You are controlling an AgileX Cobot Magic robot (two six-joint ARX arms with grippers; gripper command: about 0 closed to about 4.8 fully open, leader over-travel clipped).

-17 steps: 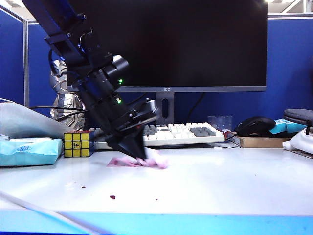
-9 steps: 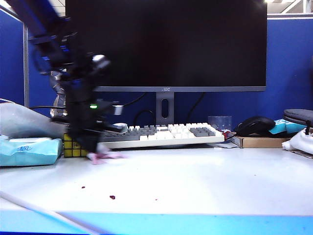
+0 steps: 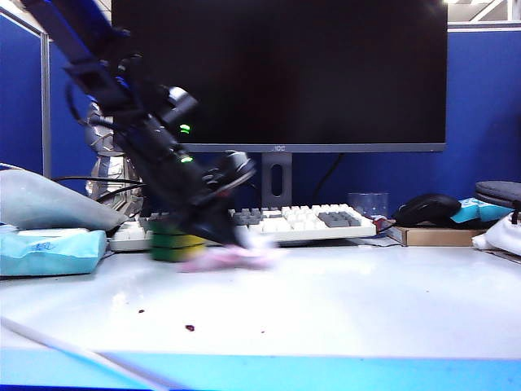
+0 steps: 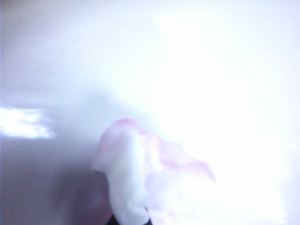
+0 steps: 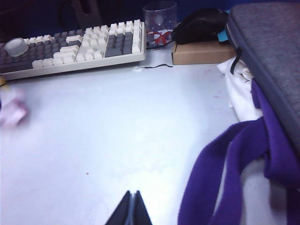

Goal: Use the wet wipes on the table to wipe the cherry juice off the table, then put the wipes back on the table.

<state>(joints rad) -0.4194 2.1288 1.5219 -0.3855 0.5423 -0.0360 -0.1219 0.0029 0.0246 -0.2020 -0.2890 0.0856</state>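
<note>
Exterior view: the black left end effector (image 3: 221,236) is closed on the crumpled pale pink wad of wet wipes (image 3: 232,258), pressing it to the glossy white table (image 3: 342,301) just in front of the white and grey keyboard (image 3: 309,221). The picture is smeared with motion there, and a blurred green and yellow block (image 3: 174,244) stands just beside the wad. The small dark red specks of cherry juice (image 3: 190,328) lie nearer the table's light blue front edge, toward the camera and slightly left of the wad, well apart from it. So the next sweep probably has to draw the wad forward onto them. The left arm is the nearer one.

Left wrist view: washed out; the wipes (image 4: 140,173) hang pinched at the end effector, over bright table.

Right wrist view: the right end effector (image 5: 131,211) hovers, fingers pressed together and empty, far from the wipes (image 5: 11,110), beside a purple cloth (image 5: 225,164).
</note>
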